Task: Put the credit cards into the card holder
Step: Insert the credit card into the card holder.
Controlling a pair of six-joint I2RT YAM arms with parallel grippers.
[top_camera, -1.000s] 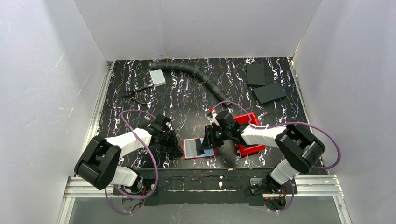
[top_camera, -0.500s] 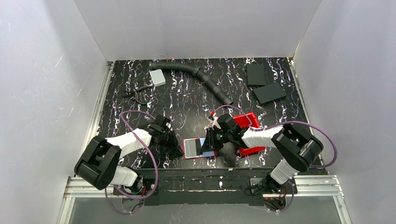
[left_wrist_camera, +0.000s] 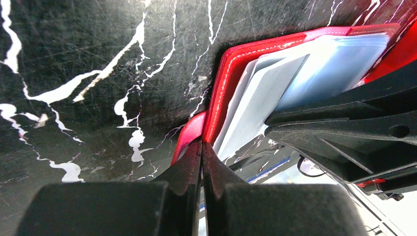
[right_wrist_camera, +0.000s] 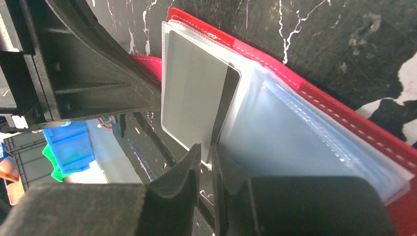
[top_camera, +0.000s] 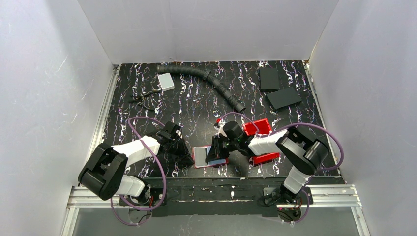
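Note:
The red card holder (top_camera: 200, 156) lies open near the table's front edge, between both arms. My left gripper (left_wrist_camera: 201, 145) is shut on its red left edge (left_wrist_camera: 189, 135). Its clear right pocket is pale blue and empty. In the right wrist view a black credit card (right_wrist_camera: 194, 98), grey where the pocket covers it, sits partly inside the left pocket of the card holder (right_wrist_camera: 344, 125). My right gripper (right_wrist_camera: 206, 150) is at that card's near edge, its fingers a narrow gap apart with the card's corner at the mouth of the gap. From above, the right gripper (top_camera: 215, 152) covers the holder's right half.
A red open bin (top_camera: 263, 129) stands just right of the right gripper. Two black slabs (top_camera: 278, 91) lie at the back right. A corrugated black hose (top_camera: 206, 77), a white box (top_camera: 166, 81) and pliers (top_camera: 145, 101) lie further back.
My right gripper has slid left over the card holder while its fingers narrowed. The left gripper has kept its hold and has not moved.

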